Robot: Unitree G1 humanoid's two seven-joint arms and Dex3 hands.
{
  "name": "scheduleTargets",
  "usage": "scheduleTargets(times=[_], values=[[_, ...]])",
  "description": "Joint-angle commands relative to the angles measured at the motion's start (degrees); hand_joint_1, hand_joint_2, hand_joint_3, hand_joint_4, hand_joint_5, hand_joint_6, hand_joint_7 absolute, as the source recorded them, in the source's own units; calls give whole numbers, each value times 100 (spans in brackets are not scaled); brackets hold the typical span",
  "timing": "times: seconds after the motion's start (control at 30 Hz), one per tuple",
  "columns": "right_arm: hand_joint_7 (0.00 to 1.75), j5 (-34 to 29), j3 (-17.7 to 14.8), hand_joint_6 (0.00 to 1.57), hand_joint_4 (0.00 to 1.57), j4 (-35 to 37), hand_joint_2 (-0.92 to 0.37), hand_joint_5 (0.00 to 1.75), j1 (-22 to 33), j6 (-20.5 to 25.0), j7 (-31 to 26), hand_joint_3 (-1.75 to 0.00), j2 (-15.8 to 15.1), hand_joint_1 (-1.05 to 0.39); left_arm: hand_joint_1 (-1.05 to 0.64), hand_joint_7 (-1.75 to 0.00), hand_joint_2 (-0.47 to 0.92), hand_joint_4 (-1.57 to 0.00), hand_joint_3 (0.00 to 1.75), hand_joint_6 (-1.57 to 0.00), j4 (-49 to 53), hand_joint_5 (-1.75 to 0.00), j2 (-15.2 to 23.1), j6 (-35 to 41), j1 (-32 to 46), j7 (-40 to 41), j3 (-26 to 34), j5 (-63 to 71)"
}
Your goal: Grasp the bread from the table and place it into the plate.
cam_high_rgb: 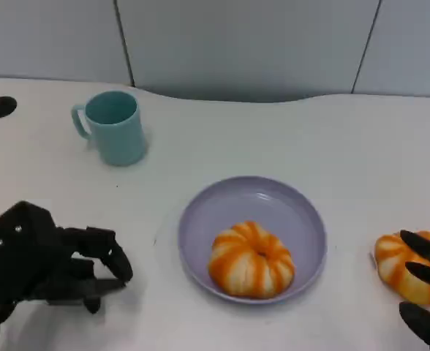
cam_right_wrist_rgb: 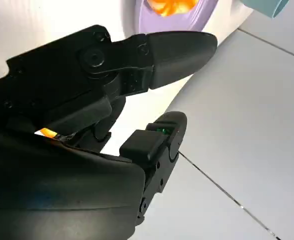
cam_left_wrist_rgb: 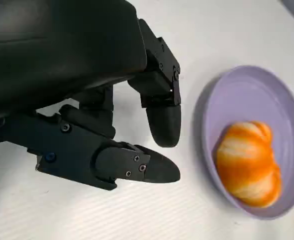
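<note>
One bun (cam_high_rgb: 404, 272) was on the table just right of the plate (cam_high_rgb: 303, 212), with the right hand (cam_high_rgb: 425, 289) held open above it, fingers not around it, nearly still and not grabbing yet. Another bun (cam_high_rgb: 251, 260) already sat inside the plate, toward the near rim, leaving room further back. The left hand (cam_high_rgb: 43, 263) hung loose and empty off to the left, out of the way, with a teal mug (cam_high_rgb: 113, 127) further back.

bright, even overhead light; soft shadows sit under the plate (cam_high_rgb: 200, 219) and mug (cam_high_rgb: 116, 128) on the white counter (cam_high_rgb: 346, 161). wrist views slightly soft close up.
</note>
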Motion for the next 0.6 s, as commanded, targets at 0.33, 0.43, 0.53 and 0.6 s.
scheduleTargets(times=[0.33,0.43,0.53,0.6], values=[[0,111,-100,69,89,295,-92,1,-74,-213,-14,-32,-198,-35,-65,-128,92,-74,34,-74,170,-156,-12,-79,-57,242,-183,162],[1,196,-81,69,89,220,-92,1,0,-149,36,-32,-160,-36,-65,-134,92,-73,34,-72,269,-158,-7,-279,-67,238,-223,185],[0,226,-36,69,88,132,-92,0,140,-193,54,-31,-126,-37,-64,-132,92,-74,35,-71,195,-154,33,-293,35,166,-211,119],[0,215,-4,69,87,89,-92,0,228,-228,63,-31,-117,-36,-63,-131,92,-75,35,-71,174,-152,53,-361,123,133,-180,61]])
